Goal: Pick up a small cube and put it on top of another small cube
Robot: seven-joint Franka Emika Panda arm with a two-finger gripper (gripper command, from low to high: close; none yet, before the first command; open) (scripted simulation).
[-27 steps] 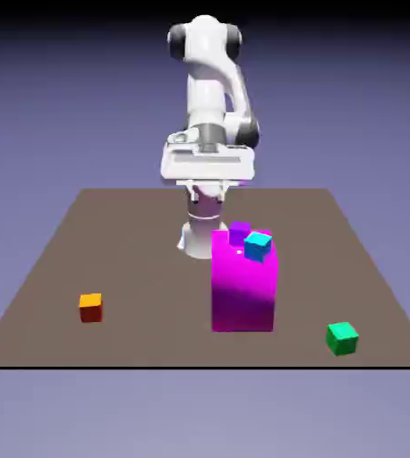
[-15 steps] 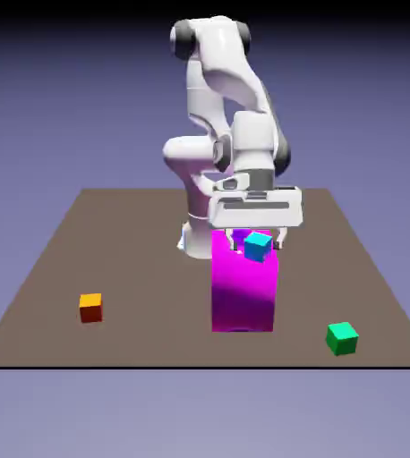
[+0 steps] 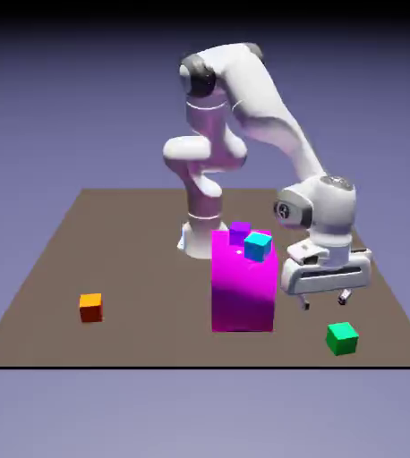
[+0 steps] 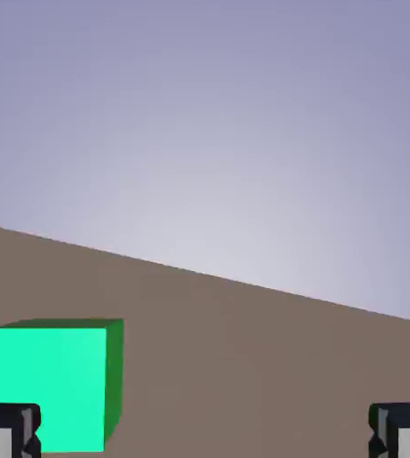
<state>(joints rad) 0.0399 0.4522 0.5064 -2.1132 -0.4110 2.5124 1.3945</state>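
My gripper [image 3: 326,301] hangs low over the table [image 3: 137,233], on the exterior view's right, just above and a little behind the green cube [image 3: 342,338]. My fingers are spread wide with nothing between them; in the hand view the two tips sit at the far left [image 4: 7,429] and far right [image 4: 404,429] of the bottom edge, apart from each other. Both tips are cut off by that edge, so I see only their upper parts.

The green cube [image 4: 52,385] shows large at the lower left of the hand view, resting on the brown table [image 4: 271,358]. Its bottom edge shows just above the frame's, and my left tip covers its lower left corner. I cannot tell from this view whether that tip touches the cube. In the exterior view the cube stands alone near the table's front edge, free of my hand.

Beside my gripper, toward the exterior view's left, stands a tall magenta block [image 3: 243,286]. On its top sit a cyan cube [image 3: 258,245] and, behind it, a purple cube [image 3: 239,233], partly hidden by the cyan one. Whether those two touch is hard to make out. The block hides part of the foot of my arm's base.

An orange cube [image 3: 90,307] lies well apart on the exterior view's left.
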